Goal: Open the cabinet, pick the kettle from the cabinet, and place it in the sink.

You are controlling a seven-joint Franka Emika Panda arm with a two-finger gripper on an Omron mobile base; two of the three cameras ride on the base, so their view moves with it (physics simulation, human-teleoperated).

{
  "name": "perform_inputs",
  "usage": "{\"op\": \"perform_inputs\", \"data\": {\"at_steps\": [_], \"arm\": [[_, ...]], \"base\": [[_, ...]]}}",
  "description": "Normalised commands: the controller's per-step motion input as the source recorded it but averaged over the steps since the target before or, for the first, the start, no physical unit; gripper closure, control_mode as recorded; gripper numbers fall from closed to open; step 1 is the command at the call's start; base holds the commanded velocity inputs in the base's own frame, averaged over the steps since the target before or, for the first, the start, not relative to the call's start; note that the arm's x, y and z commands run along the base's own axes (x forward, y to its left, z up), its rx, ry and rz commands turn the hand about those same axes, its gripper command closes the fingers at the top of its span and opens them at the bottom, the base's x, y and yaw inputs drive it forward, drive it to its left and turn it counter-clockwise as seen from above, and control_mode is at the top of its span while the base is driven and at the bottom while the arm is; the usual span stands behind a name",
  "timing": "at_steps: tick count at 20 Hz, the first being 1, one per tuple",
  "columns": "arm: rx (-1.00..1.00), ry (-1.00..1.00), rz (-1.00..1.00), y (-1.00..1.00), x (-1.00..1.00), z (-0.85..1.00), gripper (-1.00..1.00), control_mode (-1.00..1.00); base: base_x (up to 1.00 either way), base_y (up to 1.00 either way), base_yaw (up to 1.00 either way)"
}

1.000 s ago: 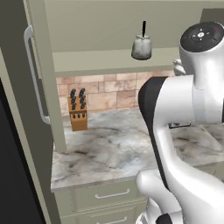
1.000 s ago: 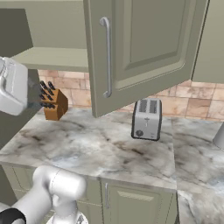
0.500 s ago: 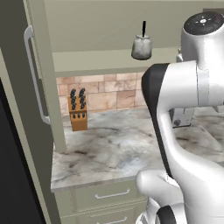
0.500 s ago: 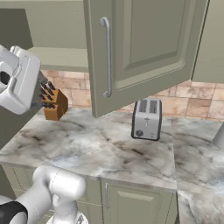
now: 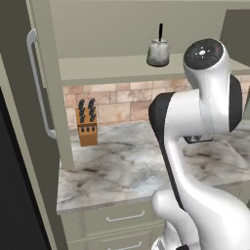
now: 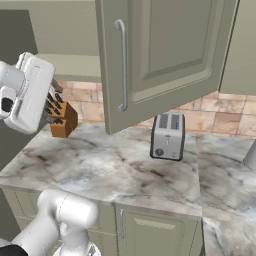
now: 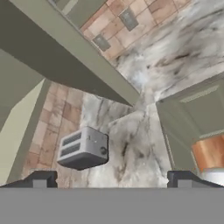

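With the small squat silver-grey metal kettle standing on the open shelf of the pale grey-green upper wall cabinet, near the shelf's front edge and right of its middle, and the panelled door swung wide over the marble worktop, opening looks done and picking comes next. Two-finger gripper spread wide, empty, aimed down at the boxy silver toaster by the worktop's back edge. Needs, by judgement, raising and turning toward the shelf to close on the kettle's body or thin black handle.
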Motion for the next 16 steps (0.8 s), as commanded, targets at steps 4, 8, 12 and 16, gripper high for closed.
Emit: {"op": "perform_inputs", "data": {"at_steps": [4, 8, 12, 16], "arm": [[0.00, -0.12, -0.31, -0.16, 0.37, -0.15, -1.00, -1.00], [0.00, -0.17, -0.24, -0.19, 0.35, -0.09, -1.00, -1.00], [-0.03, -0.09, -0.25, -0.24, 0.27, 0.00, -1.00, -1.00], [-0.02, -0.02, -0.18, -0.28, 0.26, 0.00, -1.00, -1.00]], "base": [[0.00, 0.00, 0.00], [0.00, 0.00, 0.00], [0.00, 0.00, 0.00], [0.00, 0.00, 0.00]]}}
